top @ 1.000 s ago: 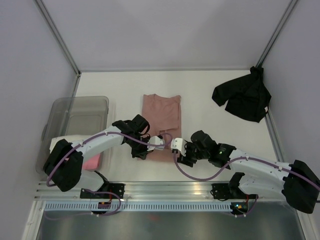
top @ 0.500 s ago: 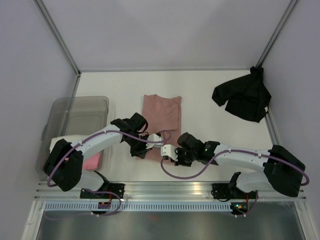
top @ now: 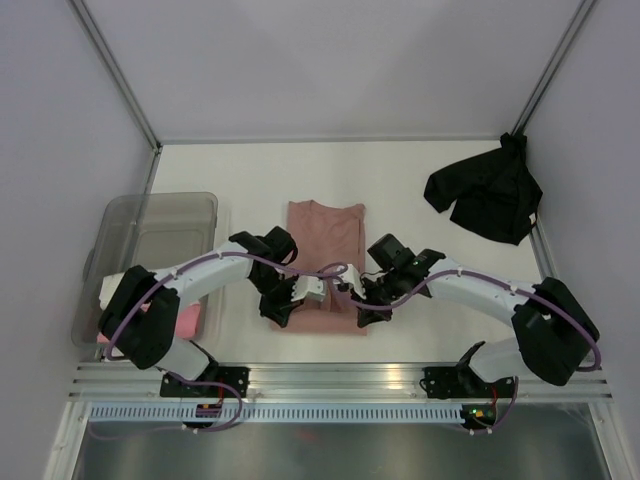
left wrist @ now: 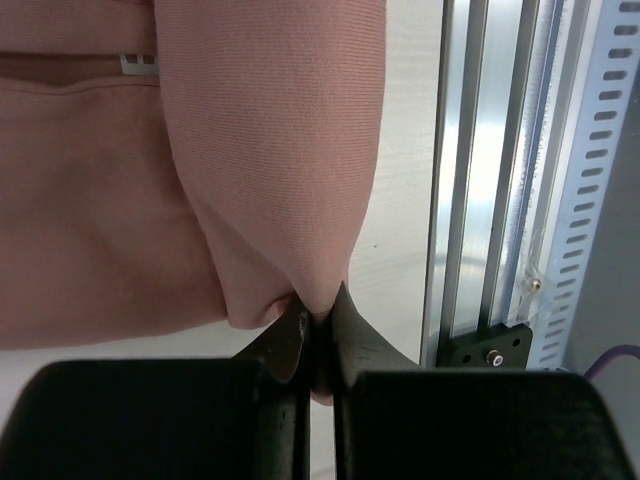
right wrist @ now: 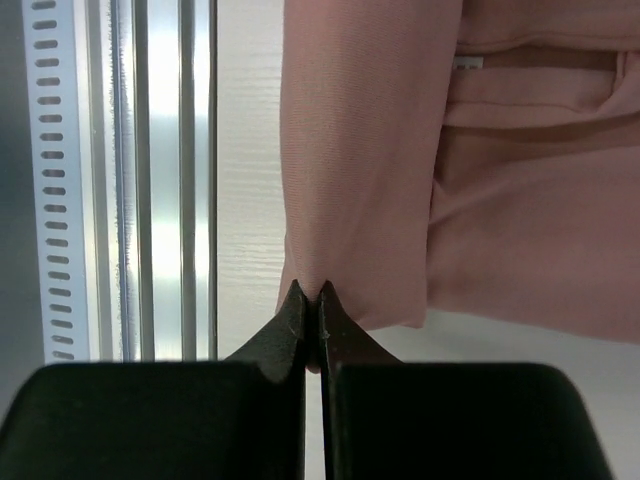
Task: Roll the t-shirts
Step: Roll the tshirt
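The left gripper [left wrist: 318,312] and right gripper [right wrist: 308,297] each had fingers closed on the near hem of the salmon-pink t-shirt [top: 325,235]. Its long axis ran away from the 2 fingertip pairs, collar farthest. Beside the fingers, a narrow bare strip of table [left wrist: 405,250] met the aluminium rail [left wrist: 500,180]. The black t-shirt [top: 487,198] lay well apart beyond the right fingers

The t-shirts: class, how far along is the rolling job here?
Done: the salmon-pink t-shirt lies folded into a narrow strip. In hand: the left gripper and right gripper each pinch its near hem, curled over to start the roll. Left: finishing that roll, then the crumpled black t-shirt at the far right.
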Controlling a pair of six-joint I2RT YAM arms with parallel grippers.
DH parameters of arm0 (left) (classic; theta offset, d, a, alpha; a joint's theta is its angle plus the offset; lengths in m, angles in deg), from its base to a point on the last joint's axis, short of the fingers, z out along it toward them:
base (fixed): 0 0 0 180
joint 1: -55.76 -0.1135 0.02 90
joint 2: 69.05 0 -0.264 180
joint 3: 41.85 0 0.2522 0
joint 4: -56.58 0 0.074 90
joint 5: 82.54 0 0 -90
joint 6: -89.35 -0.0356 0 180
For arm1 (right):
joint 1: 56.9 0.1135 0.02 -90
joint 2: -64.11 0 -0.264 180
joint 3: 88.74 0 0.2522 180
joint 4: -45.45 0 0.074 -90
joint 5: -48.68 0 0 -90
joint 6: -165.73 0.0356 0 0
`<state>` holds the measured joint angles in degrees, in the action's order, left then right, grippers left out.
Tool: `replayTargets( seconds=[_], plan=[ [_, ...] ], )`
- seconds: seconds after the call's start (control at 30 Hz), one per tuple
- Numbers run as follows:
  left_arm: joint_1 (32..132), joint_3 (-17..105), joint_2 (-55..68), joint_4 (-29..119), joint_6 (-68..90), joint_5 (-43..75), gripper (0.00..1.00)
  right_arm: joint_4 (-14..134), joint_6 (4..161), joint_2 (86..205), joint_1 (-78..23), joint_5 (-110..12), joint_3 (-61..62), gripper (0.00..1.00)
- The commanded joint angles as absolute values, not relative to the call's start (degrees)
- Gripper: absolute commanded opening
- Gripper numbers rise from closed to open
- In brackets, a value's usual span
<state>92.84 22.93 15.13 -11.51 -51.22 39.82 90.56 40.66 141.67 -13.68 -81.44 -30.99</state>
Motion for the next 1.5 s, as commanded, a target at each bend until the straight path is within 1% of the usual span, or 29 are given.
replayTargets(
  seconds=[0.0, 0.1, 0.23, 0.33, 0.37, 0.4, 0.53, 0.57, 0.6, 0.63, 0.67, 0.7, 0.73, 0.8, 0.83, 0.9, 1.0, 1.07, 1.1, 1.17, 1.2, 1.27, 1.3, 1.33, 1.37, 1.4, 1.47],
  plan=[
    [91.2, 26.3, 18.3, -15.5, -54.1, 40.9, 0.06, 93.6, 41.7, 146.6, -15.9, -84.7, -28.4, 0.00],
    [89.7, 29.1, 20.9, -15.2, -52.5, 41.7, 0.08, 92.9, 44.7, 151.5, -17.4, -84.0, -26.6, 0.00],
    [87.9, 31.2, 23.8, -14.5, -51.3, 41.1, 0.13, 89.9, 48.6, 153.8, -20.5, -82.6, -25.6, 0.00],
    [87.1, 31.5, 26.4, -14.3, -50.9, 39.6, 0.19, 88.7, 50.8, 155.3, -21.9, -82.0, -24.9, 0.01],
    [86.8, 31.3, 27.2, -14.2, -50.9, 38.8, 0.24, 88.3, 51.8, 155.5, -22.5, -81.6, -24.8, 0.02],
    [86.6, 31.1, 27.5, -14.0, -50.8, 38.3, 0.26, 88.0, 51.8, 155.7, -22.8, -81.3, -24.8, 0.02],
    [85.6, 30.8, 27.5, -11.2, -48.5, 36.5, 0.28, 86.0, 54.4, 156.2, -23.3, -81.4, -24.4, 0.06],
    [85.6, 31.0, 27.6, -10.6, -47.9, 35.7, 0.29, 85.9, 54.7, 156.5, -23.3, -81.6, -24.4, 0.08],
    [85.6, 31.2, 27.9, -10.2, -46.8, 35.5, 0.30, 85.5, 55.2, 157.1, -23.5, -81.1, -24.3, 0.15],
    [85.6, 31.7, 28.1, -10.1, -46.4, 35.4, 0.31, 85.1, 56.8, 157.4, -23.6, -80.3, -24.3, 0.20],
    [85.6, 31.8, 28.3, -10.1, -46.1, 35.2, 0.31, 84.8, 57.7, 157.6, -23.8, -79.4, -24.6, 0.22],
    [85.6, 31.8, 28.4, -9.9, -45.5, 35.1, 0.31, 83.9, 58.4, 157.6, -24.3, -78.1, -24.7, 0.29],
    [85.6, 31.8, 28.9, -9.7, -45.0, 34.7, 0.23, 83.6, 58.9, 157.5, -24.6, -77.4, -24.8, 0.32],
    [85.6, 31.8, 29.7, -9.1, -43.3, 33.7, 0.04, 81.3, 61.3, 155.4, -25.8, -76.7, -25.7, 0.34],
    [85.6, 31.8, 30.0, -9.1, -42.8, 33.5, 0.03, 80.3, 62.1, 154.1, -26.5, -76.8, -26.1, 0.34],
    [85.5, 32.0, 31.1, -9.0, -41.7, 33.6, 0.02, 78.8, 63.7, 149.0, -28.0, -76.2, -27.2, 0.34],
    [85.5, 32.4, 31.4, -8.8, -40.6, 34.3, 0.02, 78.8, 63.9, 141.1, -28.4, -74.1, -27.8, 0.34],
    [85.5, 32.6, 31.3, -8.6, -40.5, 34.7, 0.02, 78.5, 64.0, 135.5, -28.3, -74.2, -29.5, 0.30],
    [85.4, 32.7, 31.2, -8.5, -40.4, 34.7, 0.02, 76.9, 64.4, 133.7, -28.2, -74.1, -30.6, 0.20],
    [85.4, 33.0, 31.1, -8.5, -40.4, 34.7, 0.02, 74.6, 65.3, 129.3, -27.1, -73.2, -34.3, 0.08],
    [85.4, 33.2, 31.0, -8.4, -40.6, 34.7, 0.02, 70.7, 66.0, 127.8, -25.1, -72.7, -35.9, 0.01],
    [85.4, 33.3, 31.0, -8.5, -40.5, 34.5, 0.02, 65.9, 68.4, 124.7, -21.6, -68.9, -40.5, 0.00],
    [85.4, 33.5, 31.1, -8.5, -40.5, 34.5, 0.02, 61.5, 68.9, 124.1, -16.9, -67.5, -41.7, 0.00],
    [85.4, 33.6, 31.1, -8.5, -40.4, 34.4, 0.02, 59.7, 70.0, 123.6, -14.3, -65.9, -42.8, 0.00],
    [85.4, 33.6, 31.1, -8.4, -40.4, 34.4, 0.02, 57.0, 71.0, 124.0, -10.3, -63.7, -44.3, 0.00],
    [85.4, 33.6, 31.1, -8.5, -40.3, 34.4, 0.02, 53.8, 72.0, 124.6, -8.8, -62.7, -44.7, 0.00],
    [85.4, 33.5, 31.1, -8.5, -40.4, 34.2, 0.02, 52.4, 72.7, 128.2, -5.3, -61.1, -44.0, 0.00]
  ],
)
